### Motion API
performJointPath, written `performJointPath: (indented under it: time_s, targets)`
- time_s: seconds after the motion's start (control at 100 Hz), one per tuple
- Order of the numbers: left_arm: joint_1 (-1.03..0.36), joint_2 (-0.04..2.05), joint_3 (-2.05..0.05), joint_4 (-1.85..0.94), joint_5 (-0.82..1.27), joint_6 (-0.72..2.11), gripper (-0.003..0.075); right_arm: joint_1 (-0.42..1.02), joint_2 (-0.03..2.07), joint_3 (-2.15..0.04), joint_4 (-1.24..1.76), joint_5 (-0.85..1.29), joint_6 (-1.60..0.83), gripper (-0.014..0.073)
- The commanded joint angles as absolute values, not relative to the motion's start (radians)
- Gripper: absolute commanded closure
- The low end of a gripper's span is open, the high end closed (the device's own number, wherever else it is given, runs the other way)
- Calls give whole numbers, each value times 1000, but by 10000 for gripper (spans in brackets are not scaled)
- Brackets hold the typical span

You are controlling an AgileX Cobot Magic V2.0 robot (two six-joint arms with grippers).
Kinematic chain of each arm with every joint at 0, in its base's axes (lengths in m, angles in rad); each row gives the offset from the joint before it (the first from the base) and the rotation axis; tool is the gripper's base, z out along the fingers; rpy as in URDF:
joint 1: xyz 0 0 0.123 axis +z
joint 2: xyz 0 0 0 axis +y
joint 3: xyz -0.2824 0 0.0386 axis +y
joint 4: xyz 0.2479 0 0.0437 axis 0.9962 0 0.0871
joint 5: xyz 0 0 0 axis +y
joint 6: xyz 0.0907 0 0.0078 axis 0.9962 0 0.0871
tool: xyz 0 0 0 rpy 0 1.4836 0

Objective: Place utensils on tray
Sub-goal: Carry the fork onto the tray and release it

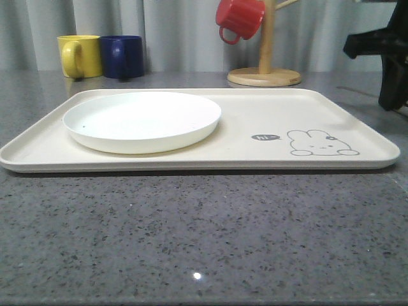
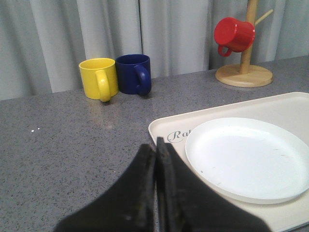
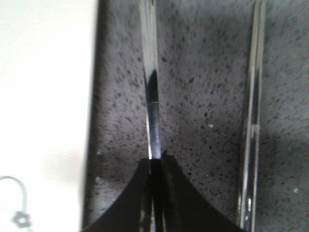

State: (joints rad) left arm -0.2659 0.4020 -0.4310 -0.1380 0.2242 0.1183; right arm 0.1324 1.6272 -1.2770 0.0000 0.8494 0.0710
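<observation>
The cream tray [image 1: 268, 115] lies across the grey table with the round white plate [image 1: 141, 120] on its left half. My left gripper [image 2: 155, 145] is shut with nothing in it, just off the tray's corner [image 2: 166, 126] near the plate [image 2: 246, 159]. My right gripper [image 3: 155, 162] is shut on a slim steel utensil [image 3: 152, 96] over the table, close beside the tray's edge [image 3: 43, 96]; I cannot tell which kind it is. A second steel utensil [image 3: 253, 121] lies parallel on the table further from the tray. The right arm [image 1: 389, 64] shows dark at the far right.
A yellow mug [image 1: 80, 56] and a navy mug [image 1: 122, 56] stand behind the tray at the back left. A red mug [image 1: 239, 19] hangs on a wooden stand [image 1: 264, 75] at the back. Bare grey table [image 1: 204, 229] lies in front of the tray.
</observation>
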Motion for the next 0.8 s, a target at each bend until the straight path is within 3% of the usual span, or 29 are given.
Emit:
performJointPath:
  time_s: [0.0,0.47,0.79]
  targets:
    - [-273,409,-457,-141,142,118,739,154,1547,-1346,12,854,97,650]
    - [-273,409,-457,-141,142,118,739,502,1590,-1358,-125,743,510,650]
    - [-273,409,-457,-141,142,118,739,578,1681,-1358,-174,670,630,650]
